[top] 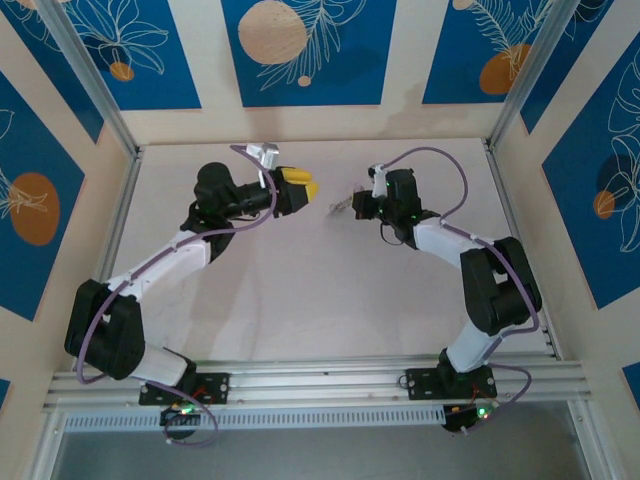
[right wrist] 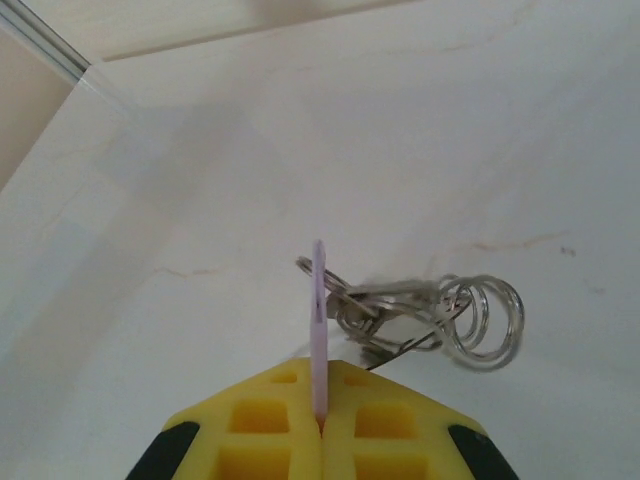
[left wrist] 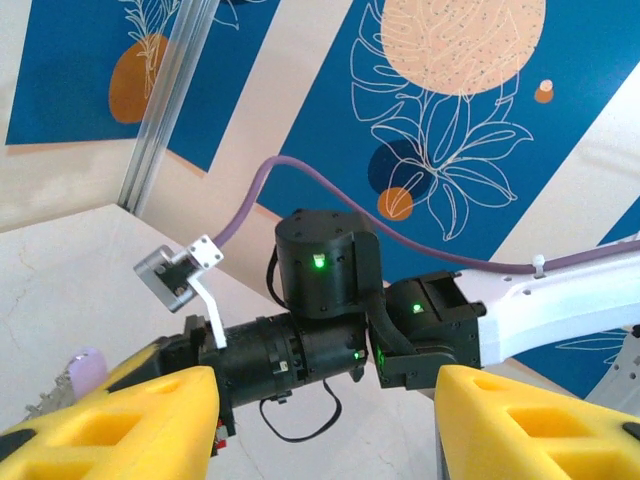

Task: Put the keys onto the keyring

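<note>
Over the far half of the table (top: pixel 300 310), our right end effector (right wrist: pixel 320 400) is pressed together on the lilac key (right wrist: pixel 319 300), pinching it edge-on. Just past its tip, the other keys (right wrist: pixel 385 298) and the coiled silvery keyring (right wrist: pixel 487 318) bunch together, touching it. Just to the left, we keep our left end effector (top: pixel 303 186) spread, facing the bunch.

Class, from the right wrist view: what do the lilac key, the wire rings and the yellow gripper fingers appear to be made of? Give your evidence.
The lilac key is thin, flat and matt pastel: probably coated metal, possibly plastic. The wire rings look like bare polished steel: silvery with bright glints. The right gripper's fingers look like matt yellow plastic with moulded square pockets.
</note>
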Available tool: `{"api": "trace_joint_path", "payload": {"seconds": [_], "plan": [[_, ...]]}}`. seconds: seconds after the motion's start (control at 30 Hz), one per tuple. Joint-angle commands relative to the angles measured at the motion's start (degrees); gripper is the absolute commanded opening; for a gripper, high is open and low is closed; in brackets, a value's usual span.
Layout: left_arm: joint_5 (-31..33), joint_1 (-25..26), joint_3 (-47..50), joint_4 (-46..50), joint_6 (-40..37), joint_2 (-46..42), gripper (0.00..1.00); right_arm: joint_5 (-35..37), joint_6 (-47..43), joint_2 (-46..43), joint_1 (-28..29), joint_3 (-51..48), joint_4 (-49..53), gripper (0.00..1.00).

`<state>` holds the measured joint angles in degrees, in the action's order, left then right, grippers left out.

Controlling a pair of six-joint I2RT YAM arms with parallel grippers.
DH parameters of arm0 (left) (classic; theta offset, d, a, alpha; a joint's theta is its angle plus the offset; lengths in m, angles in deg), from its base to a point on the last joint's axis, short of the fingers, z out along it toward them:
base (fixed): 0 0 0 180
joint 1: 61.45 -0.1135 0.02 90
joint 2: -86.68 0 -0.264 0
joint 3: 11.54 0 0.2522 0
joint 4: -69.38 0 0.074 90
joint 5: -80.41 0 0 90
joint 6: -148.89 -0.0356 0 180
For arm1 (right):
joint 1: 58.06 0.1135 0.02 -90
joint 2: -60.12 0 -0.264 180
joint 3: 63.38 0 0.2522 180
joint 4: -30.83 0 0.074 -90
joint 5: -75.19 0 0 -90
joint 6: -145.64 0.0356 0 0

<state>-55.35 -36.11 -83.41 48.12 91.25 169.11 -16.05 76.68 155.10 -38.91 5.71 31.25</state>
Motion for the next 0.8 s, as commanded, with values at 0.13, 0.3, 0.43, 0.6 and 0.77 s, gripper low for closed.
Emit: {"api": "trace_joint_path", "payload": {"seconds": [0.13,0.3,0.43,0.6,0.77], "plan": [[0.84,-0.58,1.19,0.21,-0.97,-1.29,0.59,-1.68,2.36,-5.6,0.27,-6.16,-2.58,0.0],[1.28,-0.6,2.19,0.56,-0.98,-1.66,0.6,-1.75,3.67,-7.59,0.37,-10.03,-3.09,0.0],[1.29,-0.47,2.25,0.62,-0.98,-1.44,0.6,-2.13,5.25,-8.31,0.71,-13.29,-4.12,0.0],[1.2,-0.47,2.21,0.92,-0.99,-0.87,0.61,-2.24,7.59,-9.02,1.88,-17.66,-5.46,0.0],[1.2,-0.47,2.43,1.08,-0.99,-0.36,0.63,-2.11,10.22,-9.93,3.65,-22.26,-6.35,0.0]]}}
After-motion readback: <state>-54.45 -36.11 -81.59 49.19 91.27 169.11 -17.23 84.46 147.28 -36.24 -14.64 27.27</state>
